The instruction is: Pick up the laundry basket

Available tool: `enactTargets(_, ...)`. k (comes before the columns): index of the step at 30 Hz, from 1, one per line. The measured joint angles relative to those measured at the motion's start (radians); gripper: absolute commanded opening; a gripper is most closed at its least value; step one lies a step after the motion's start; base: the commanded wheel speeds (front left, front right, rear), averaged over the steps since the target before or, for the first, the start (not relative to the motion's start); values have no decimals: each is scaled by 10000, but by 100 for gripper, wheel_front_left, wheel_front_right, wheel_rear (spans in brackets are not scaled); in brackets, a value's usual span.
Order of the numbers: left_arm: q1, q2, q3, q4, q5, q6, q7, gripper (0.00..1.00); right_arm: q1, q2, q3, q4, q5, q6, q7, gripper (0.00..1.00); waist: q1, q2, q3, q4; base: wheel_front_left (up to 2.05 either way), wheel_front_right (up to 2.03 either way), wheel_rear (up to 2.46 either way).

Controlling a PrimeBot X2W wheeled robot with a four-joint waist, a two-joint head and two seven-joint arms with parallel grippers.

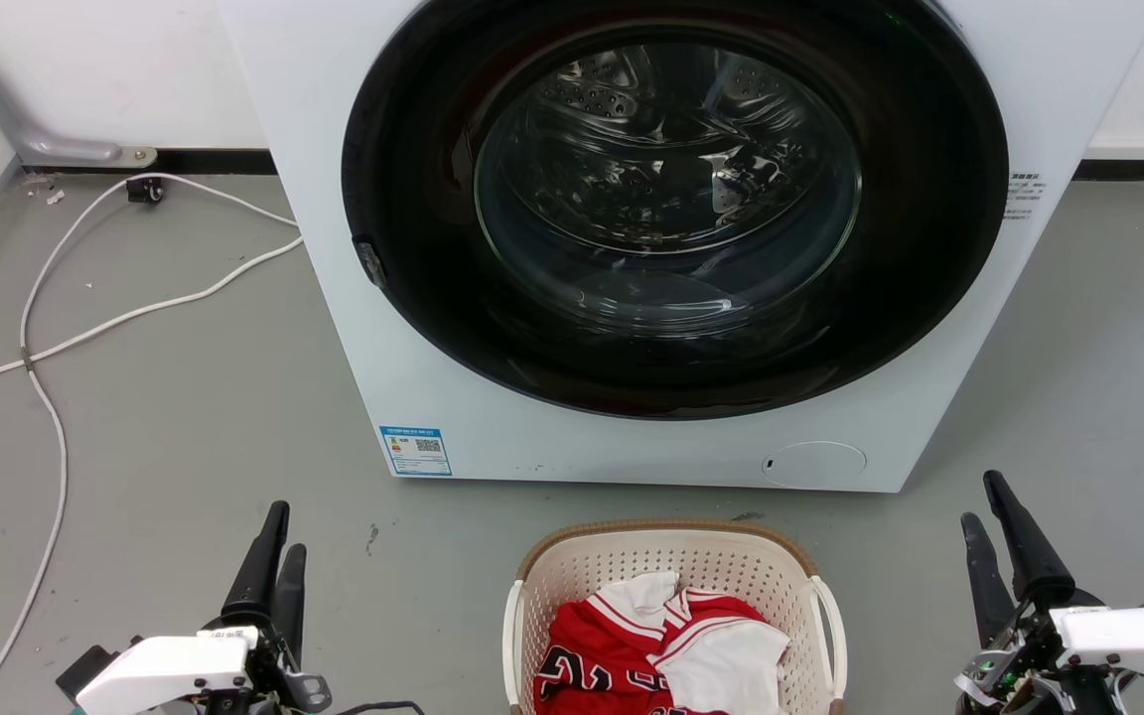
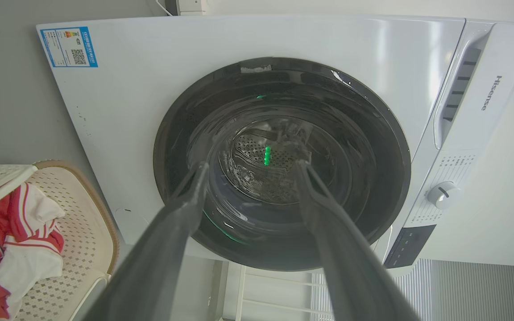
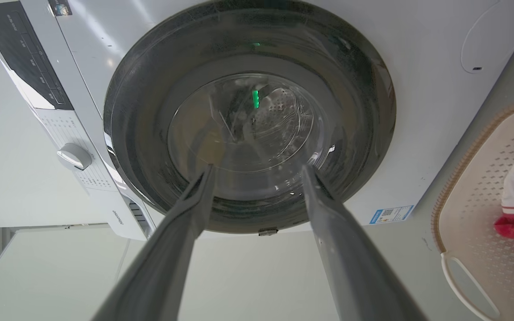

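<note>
The laundry basket (image 1: 666,527) stands on the grey floor just in front of the washing machine, at the bottom centre of the head view. It is cream and perforated, with a brown rim and a white handle (image 1: 835,624) on each side. A red and white jersey (image 1: 632,650) lies inside. My left gripper (image 1: 286,531) is open over the floor well to the basket's left. My right gripper (image 1: 981,499) is open well to its right. Neither touches it. The left wrist view has the basket (image 2: 80,209) at its left, past my open gripper (image 2: 251,166). The right wrist view has the basket (image 3: 475,200) at its right, beside my open gripper (image 3: 258,168).
A white front-loading washing machine (image 1: 433,397) with a shut dark round glass door (image 1: 666,179) rises right behind the basket. White cables (image 1: 46,328) trail across the floor at the far left. Bare grey floor lies between each gripper and the basket.
</note>
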Motion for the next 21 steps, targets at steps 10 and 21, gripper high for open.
enactTargets(10,104,0,96,-253,380,0,-472,100,154,0,132,-174,-245,0,-453,100,0,0,12,-5,0,0,0)
enactTargets(21,125,8,963,50,1672,0,-924,100,165,-4,-353,4,-2288,0,-918,100,0,0,10,-28,0,0,0)
